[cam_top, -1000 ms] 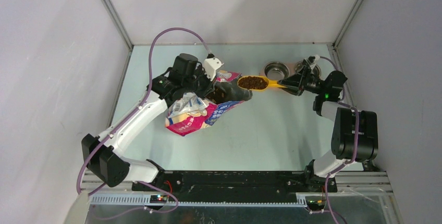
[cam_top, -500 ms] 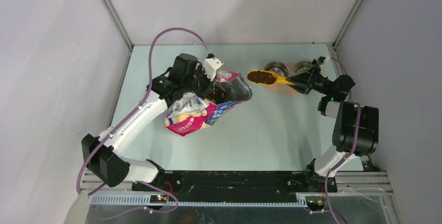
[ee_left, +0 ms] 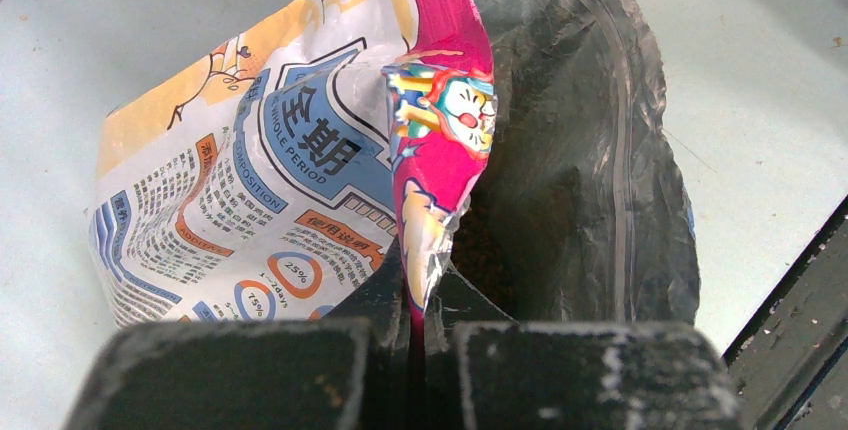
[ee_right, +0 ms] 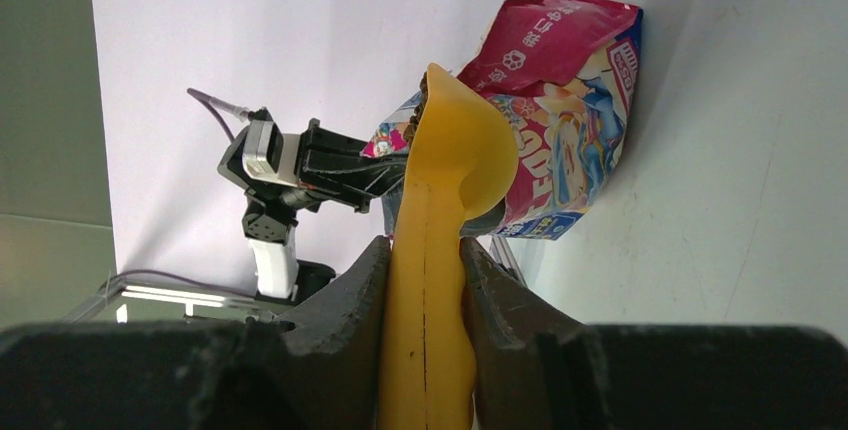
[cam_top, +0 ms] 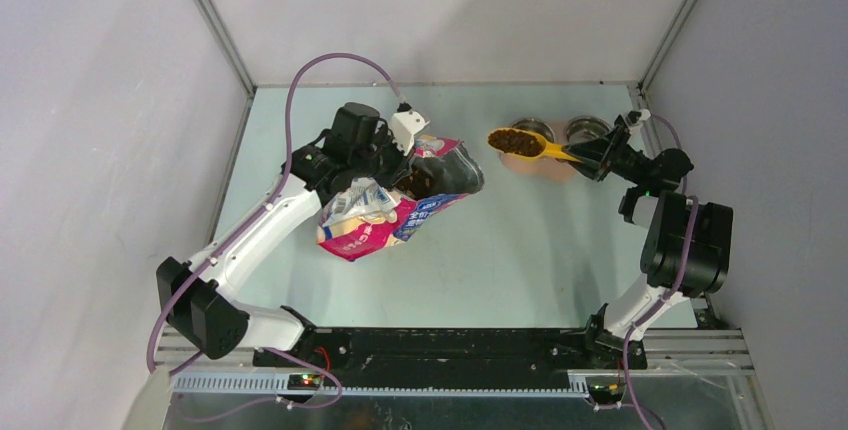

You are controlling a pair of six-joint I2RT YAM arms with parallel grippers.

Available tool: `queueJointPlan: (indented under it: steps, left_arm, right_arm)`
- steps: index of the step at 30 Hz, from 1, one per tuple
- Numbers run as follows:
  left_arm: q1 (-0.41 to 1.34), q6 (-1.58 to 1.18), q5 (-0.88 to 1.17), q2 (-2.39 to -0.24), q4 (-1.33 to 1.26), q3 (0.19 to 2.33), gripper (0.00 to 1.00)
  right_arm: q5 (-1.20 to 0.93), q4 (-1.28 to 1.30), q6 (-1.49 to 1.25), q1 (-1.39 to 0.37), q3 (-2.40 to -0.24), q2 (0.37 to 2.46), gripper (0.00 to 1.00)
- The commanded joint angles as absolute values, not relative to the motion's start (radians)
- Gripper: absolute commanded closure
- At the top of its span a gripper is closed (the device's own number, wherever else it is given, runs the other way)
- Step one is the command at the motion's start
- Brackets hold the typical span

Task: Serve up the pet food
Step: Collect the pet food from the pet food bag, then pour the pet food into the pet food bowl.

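Observation:
The pet food (cam_top: 514, 140) fills the head of a yellow scoop (cam_top: 540, 150), held level over the near-left rim of the left steel bowl (cam_top: 537, 128). My right gripper (cam_top: 585, 157) is shut on the scoop handle (ee_right: 432, 280), with the fingers (ee_right: 345, 300) pressing both of its sides. The pink-and-blue bag (cam_top: 380, 220) stands open left of centre. Its dark inside (ee_left: 560, 180) shows more kibble (ee_left: 485, 250). My left gripper (ee_left: 425, 295) is shut on the bag's pink top edge (ee_left: 430, 150) and holds the mouth open.
A second steel bowl (cam_top: 588, 128) sits right of the first, near the back right corner. The left arm (ee_right: 310, 165) and the bag (ee_right: 560, 140) show beyond the scoop in the right wrist view. Grey walls enclose the table (cam_top: 500, 260) on three sides.
My right gripper has carried the loaded scoop right and back, from the bag's mouth to the left bowl. The left arm and the bag have not moved.

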State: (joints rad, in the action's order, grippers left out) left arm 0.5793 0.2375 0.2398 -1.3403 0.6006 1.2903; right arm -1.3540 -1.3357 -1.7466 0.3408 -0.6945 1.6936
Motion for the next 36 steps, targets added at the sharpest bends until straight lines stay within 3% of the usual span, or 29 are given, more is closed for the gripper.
queueJointPlan:
  steps: [1,36]
  left_arm:
    - [0.591,0.248,0.322,-1.295,0.611,1.287,1.0]
    - [0.591,0.248,0.327,-1.297,0.614,1.287,1.0]
  right_arm:
    - [-1.317,-1.398,-1.747,0.367,-0.736,1.712,1.0]
    - [-1.239,-1.2,-1.519,0.443,-0.909,1.882,1.0]
